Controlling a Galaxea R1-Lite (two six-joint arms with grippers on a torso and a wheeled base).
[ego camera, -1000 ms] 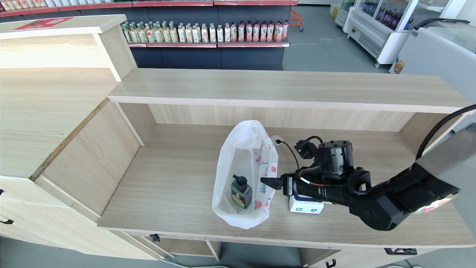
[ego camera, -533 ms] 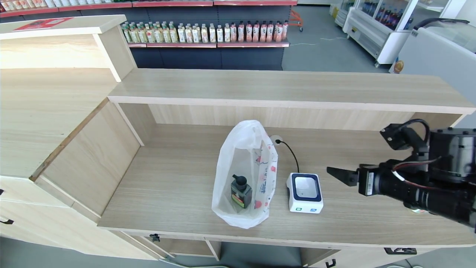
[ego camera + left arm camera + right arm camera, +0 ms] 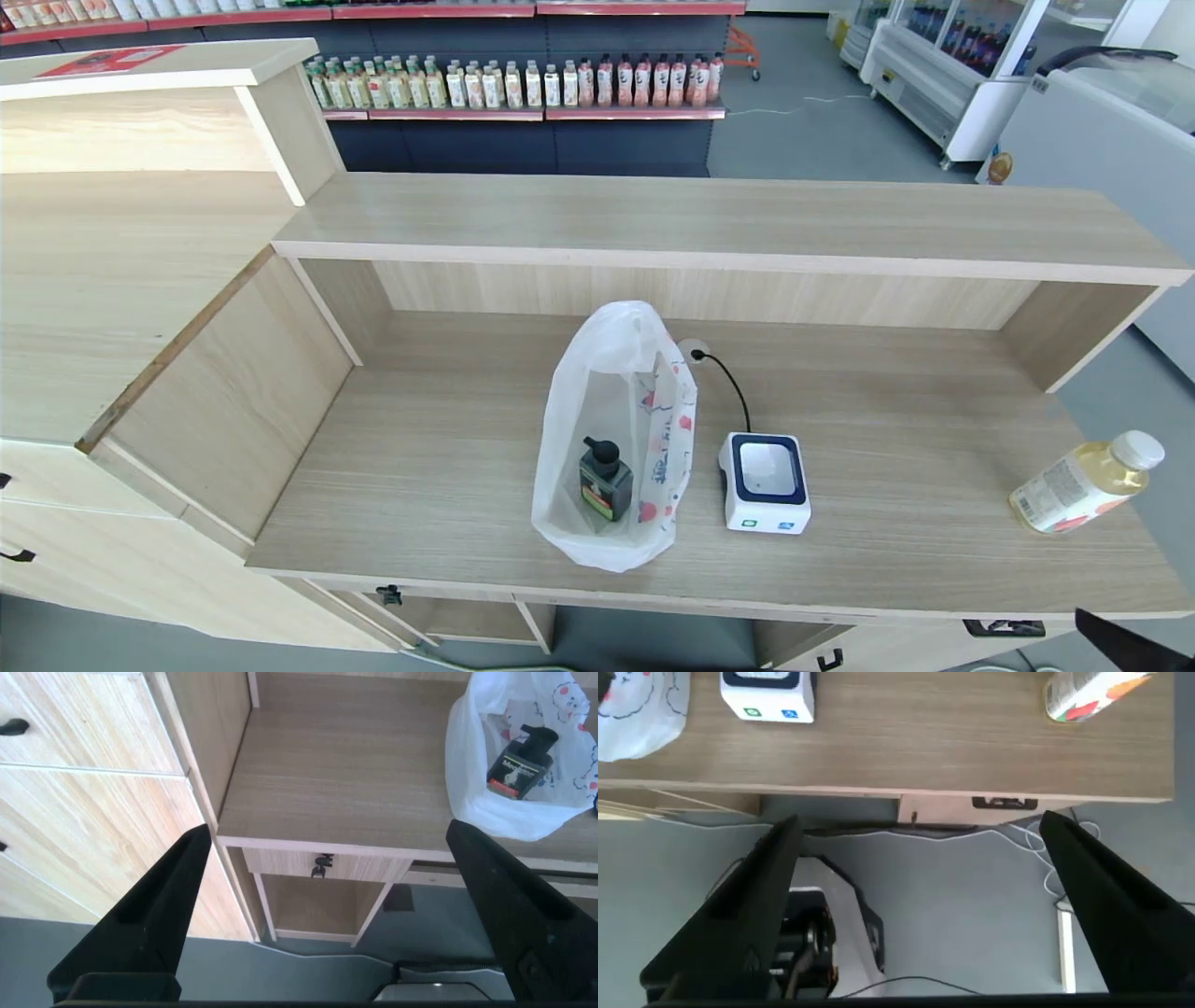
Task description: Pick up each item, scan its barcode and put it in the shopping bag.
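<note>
Hanging in front of the counter (image 3: 448, 448) and higher than its top, your left gripper (image 3: 329, 829) has its two black fingers (image 3: 140, 924) spread wide with nothing between them. Through the gap you look at the counter's front and a small lock (image 3: 322, 865) under its edge. Your right gripper (image 3: 920, 819) sits likewise off the near edge, jaws wide apart and empty, with loose cables (image 3: 1036, 840) on the grey floor beyond it.

On the counter top, near the middle and close to the front edge, you have the white shopping bag (image 3: 611, 420) standing open. A dark pump bottle (image 3: 605, 481) stands upright at the bottom of it, seen through the thin plastic. Just beside the bag on the robot's right, with a narrow gap between them, sits the white scanner (image 3: 765, 483), its dark-framed window facing up. A black cord (image 3: 733, 383) runs from the scanner's back to a round port (image 3: 692, 352) in the counter.

Well apart from these, near the counter's right end, a drink bottle (image 3: 1083, 483) with pale yellow liquid and a white cap stands upright, untouched by either claw.

Farther back you see the raised ledge (image 3: 728, 219) across the counter, then a store shelf (image 3: 523, 112) with a row of bottles, and white freezers (image 3: 943, 65) on the right.
</note>
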